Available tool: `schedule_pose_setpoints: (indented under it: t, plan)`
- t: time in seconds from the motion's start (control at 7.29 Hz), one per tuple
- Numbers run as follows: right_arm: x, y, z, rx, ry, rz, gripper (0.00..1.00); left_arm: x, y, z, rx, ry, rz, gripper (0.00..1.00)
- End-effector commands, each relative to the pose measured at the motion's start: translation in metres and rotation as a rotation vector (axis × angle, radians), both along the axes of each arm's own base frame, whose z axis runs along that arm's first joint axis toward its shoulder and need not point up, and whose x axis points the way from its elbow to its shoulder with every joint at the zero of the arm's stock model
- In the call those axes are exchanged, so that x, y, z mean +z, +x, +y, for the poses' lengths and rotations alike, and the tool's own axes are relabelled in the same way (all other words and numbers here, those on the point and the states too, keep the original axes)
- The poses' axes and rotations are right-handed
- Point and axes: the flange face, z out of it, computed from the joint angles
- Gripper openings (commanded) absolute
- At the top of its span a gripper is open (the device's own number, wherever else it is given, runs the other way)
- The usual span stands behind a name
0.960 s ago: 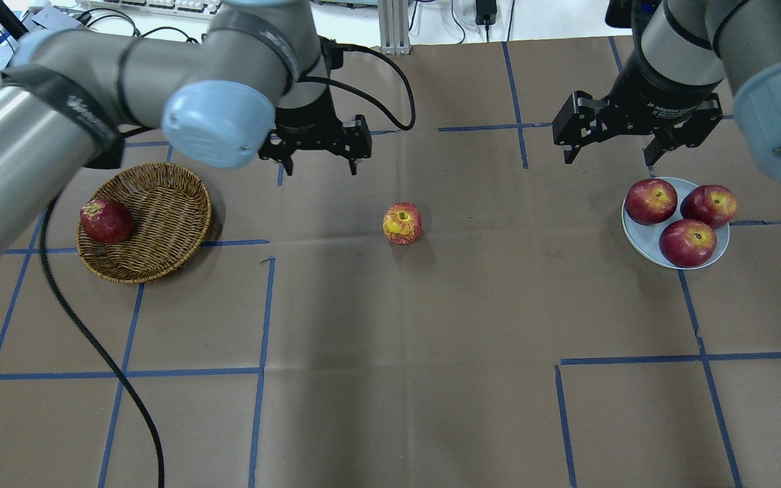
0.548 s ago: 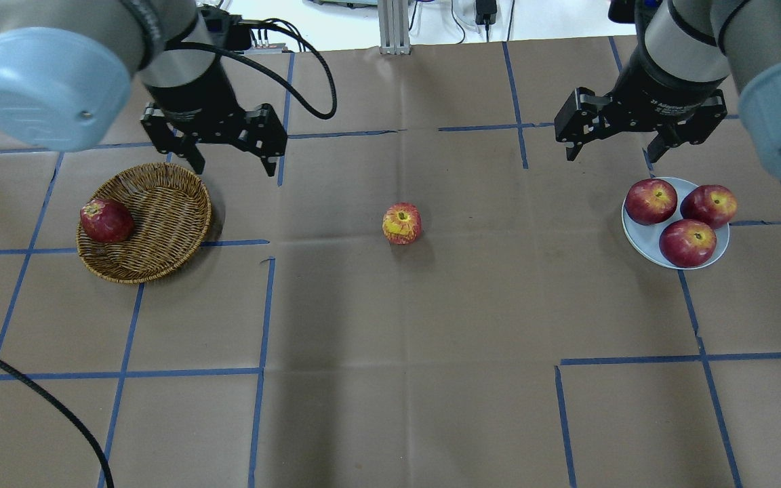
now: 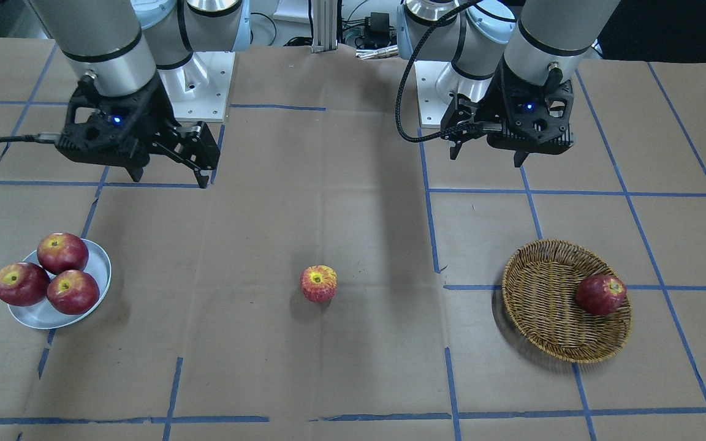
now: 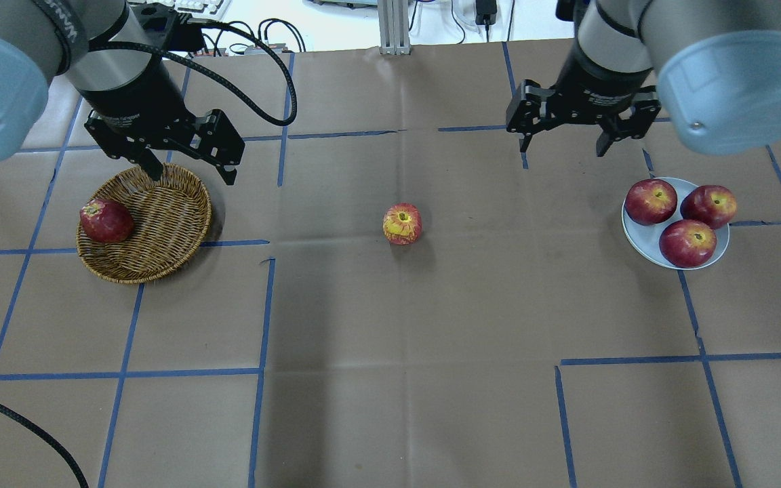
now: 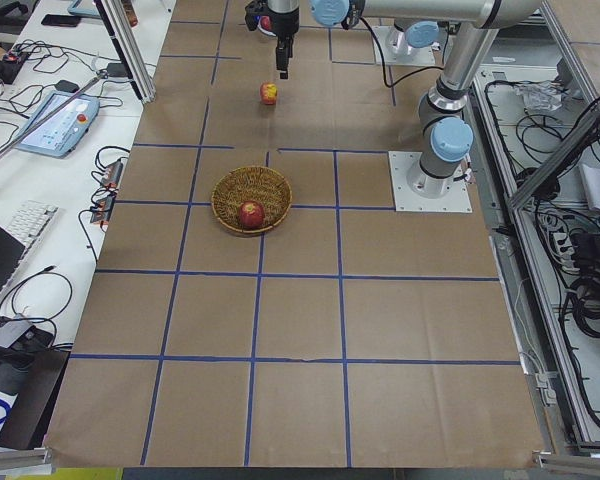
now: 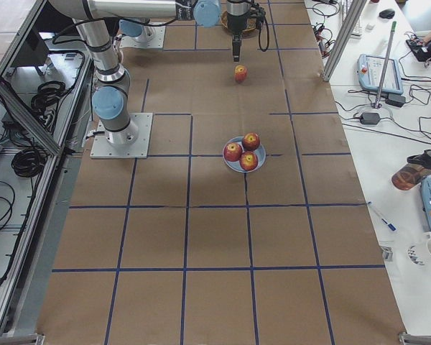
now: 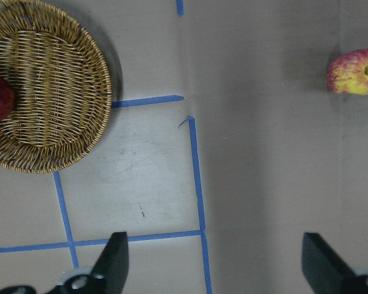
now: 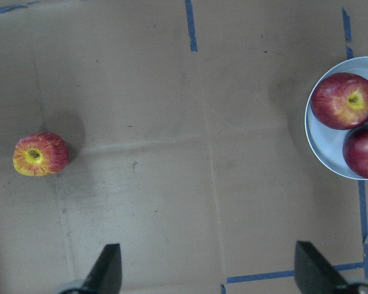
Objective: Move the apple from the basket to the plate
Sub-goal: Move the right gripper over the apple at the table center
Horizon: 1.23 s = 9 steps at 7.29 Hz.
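Note:
The apple [image 4: 402, 224], pinkish-red with a yellow top, lies alone on the brown table at its middle; it also shows in the front view [image 3: 318, 283] and both wrist views [image 7: 354, 71] [image 8: 40, 154]. The wicker basket [image 4: 167, 217] at the left holds one dark-red apple [image 4: 106, 220]. The pale plate [image 4: 640, 240] at the right holds three dark-red apples. My left gripper [image 4: 192, 175] is open and empty, above the table to the near right of the basket. My right gripper [image 4: 563, 149] is open and empty, between the apple and the plate, at the near side.
Blue tape lines cross the brown paper table cover. The left arm's black cable [image 4: 248, 74] loops behind the basket and another length trails along the near left corner. The arm bases [image 3: 200, 73] stand at the near edge.
My left gripper has moved left from near the table's middle to the near right of the basket. My right gripper has shifted left, away from the plate. The apple has not moved.

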Motion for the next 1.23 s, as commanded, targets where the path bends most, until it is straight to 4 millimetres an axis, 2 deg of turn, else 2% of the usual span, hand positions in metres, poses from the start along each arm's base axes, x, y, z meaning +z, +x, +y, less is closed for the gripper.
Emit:
schedule_pose_setpoints:
  t: [0.0, 0.27, 0.41, 0.69, 0.82, 1.1]
  plan:
    - [-0.040, 0.083, -0.021, -0.010, -0.020, -0.008, 1.00, -0.011, 0.000, -0.013, 0.004, 0.013, -0.005, 0.99]
    - [-0.092, 0.136, -0.034, -0.001, -0.048, -0.020, 1.00, 0.001, -0.003, 0.001, -0.011, -0.005, -0.003, 0.99]
    - [-0.117, 0.150, -0.038, -0.018, -0.039, -0.021, 1.00, 0.007, -0.003, 0.008, -0.014, -0.012, -0.003, 0.99]
    - [-0.170, 0.166, -0.036, 0.008, -0.001, -0.008, 1.00, 0.010, -0.003, 0.015, -0.016, -0.012, -0.004, 0.99]
    - [-0.190, 0.171, -0.035, 0.013, -0.035, -0.021, 1.00, 0.014, -0.003, 0.018, -0.016, -0.022, -0.001, 0.99]
    - [-0.236, 0.171, -0.030, 0.016, -0.048, -0.026, 1.00, 0.014, -0.005, 0.017, -0.021, -0.023, -0.003, 0.99]
